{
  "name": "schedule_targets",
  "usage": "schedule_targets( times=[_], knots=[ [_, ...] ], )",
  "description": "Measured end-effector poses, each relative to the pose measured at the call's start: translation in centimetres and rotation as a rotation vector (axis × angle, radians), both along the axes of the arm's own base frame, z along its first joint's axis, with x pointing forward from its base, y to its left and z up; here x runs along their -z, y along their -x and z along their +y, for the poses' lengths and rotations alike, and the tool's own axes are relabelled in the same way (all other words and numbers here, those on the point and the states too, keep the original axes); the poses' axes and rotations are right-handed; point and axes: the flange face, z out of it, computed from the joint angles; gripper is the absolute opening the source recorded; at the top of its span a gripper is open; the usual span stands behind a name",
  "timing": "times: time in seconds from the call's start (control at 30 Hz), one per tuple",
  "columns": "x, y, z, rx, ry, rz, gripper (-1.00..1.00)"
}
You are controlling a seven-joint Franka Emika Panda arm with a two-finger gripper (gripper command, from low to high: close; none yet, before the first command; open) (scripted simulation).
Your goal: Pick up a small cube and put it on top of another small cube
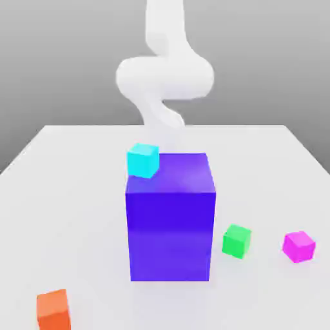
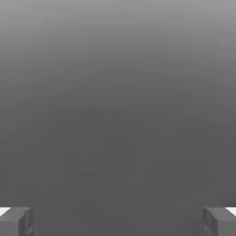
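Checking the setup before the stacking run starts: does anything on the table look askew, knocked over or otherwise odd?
Nothing stands out. The magenta cube, green cube and orange cube sit flat and apart on the white table. The cyan cube shows by the top corner of the big blue-purple block; whether they touch is unclear.

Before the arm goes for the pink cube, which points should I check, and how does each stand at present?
1. Gripper open, nothing between the fingers: ok.
2. Magenta cube free on the table, nothing on top: ok.
3. Space around it: green cube stands apart, toward the exterior view's left: ok.
4. Large blue-purple block sits between the arm and the near cubes, so it may obstruct the path: not ok.
5. Destination cube chosen (green, cyan cube or orange cube): cannot tell.
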Motion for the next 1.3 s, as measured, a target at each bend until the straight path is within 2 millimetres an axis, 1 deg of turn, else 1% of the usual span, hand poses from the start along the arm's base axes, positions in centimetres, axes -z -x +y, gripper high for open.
schedule_targets(
  times=[0.07,0.17,0.27,0.37,0.43,0.53,0.57,0.67,0.7,0.8,0.87,1.0,1.03,1.2,1.23,1.3],
  knots=[
    [3.8,-2.3,2.6,-0.133,0.049,0.056,0.00],
    [9.5,-4.5,6.9,-0.326,0.122,0.129,0.00],
    [15.4,-5.4,11.3,-0.519,0.197,0.194,0.00],
    [21.4,-5.2,15.6,-0.713,0.274,0.254,0.00],
    [25.4,-4.3,18.4,-0.844,0.327,0.291,0.00],
    [31.4,-2.3,22.0,-1.040,0.409,0.342,0.00],
    [33.4,-1.4,23.0,-1.106,0.437,0.359,0.00],
    [39.1,2.6,26.6,-1.329,0.530,0.400,0.00],
    [40.9,4.0,27.5,-1.402,0.562,0.412,0.00],
    [46.2,7.0,27.9,-1.570,0.644,0.460,0.00],
    [48.7,7.7,28.0,-1.610,0.664,0.470,0.00],
    [53.3,8.0,28.0,-1.623,0.667,0.474,0.00],
    [54.0,8.0,28.0,-1.624,0.667,0.474,-1.00],
    [54.0,8.1,27.9,-1.624,0.668,0.477,-1.00],
    [54.3,8.1,27.9,-1.624,0.668,0.476,-1.00],
    [53.1,8.0,28.0,-1.624,0.669,0.476,-1.00]
  ],
)
